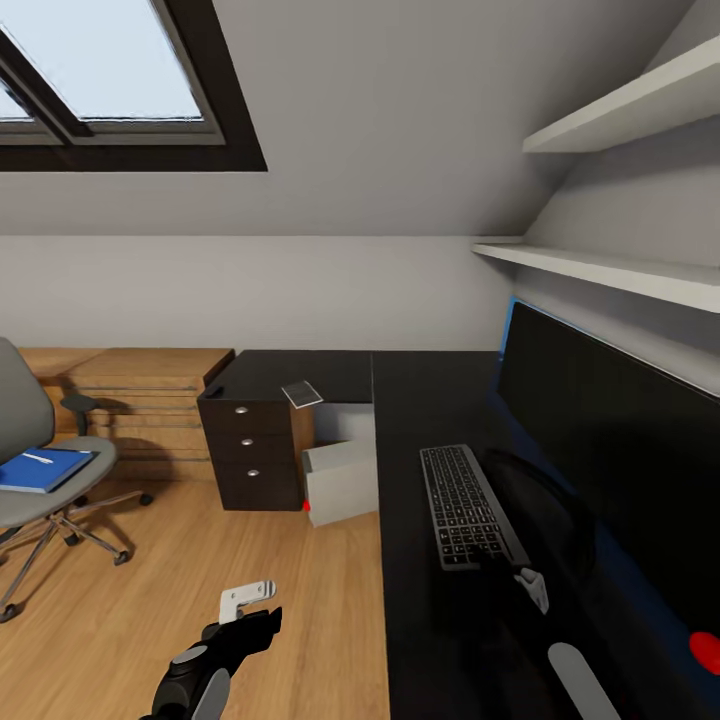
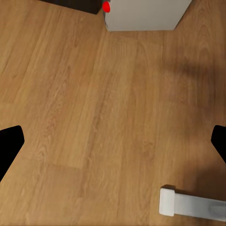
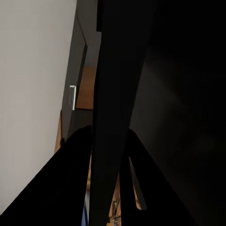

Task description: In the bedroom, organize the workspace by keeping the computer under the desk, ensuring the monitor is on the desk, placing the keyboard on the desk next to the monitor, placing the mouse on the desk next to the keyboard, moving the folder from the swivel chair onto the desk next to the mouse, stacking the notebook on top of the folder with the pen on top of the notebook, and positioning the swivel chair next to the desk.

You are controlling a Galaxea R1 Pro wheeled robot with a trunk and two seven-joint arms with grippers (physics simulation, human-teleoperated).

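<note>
Standing by the wood floor [image 1: 150,610], I see a grey swivel chair [image 1: 25,440] at far left, its seat carrying a blue folder [image 1: 45,468] with a white pen [image 1: 38,458] on top. The left gripper [image 1: 245,600] hovers over the floor, fingers spread wide and empty. A grey computer [image 1: 340,480] sits under the table's [image 1: 420,400] left edge. The keyboard [image 1: 468,505] lies before the monitor [image 1: 610,450]. The right gripper's [image 1: 535,590] fingers clamp a dark edge, probably the keyboard's.
</note>
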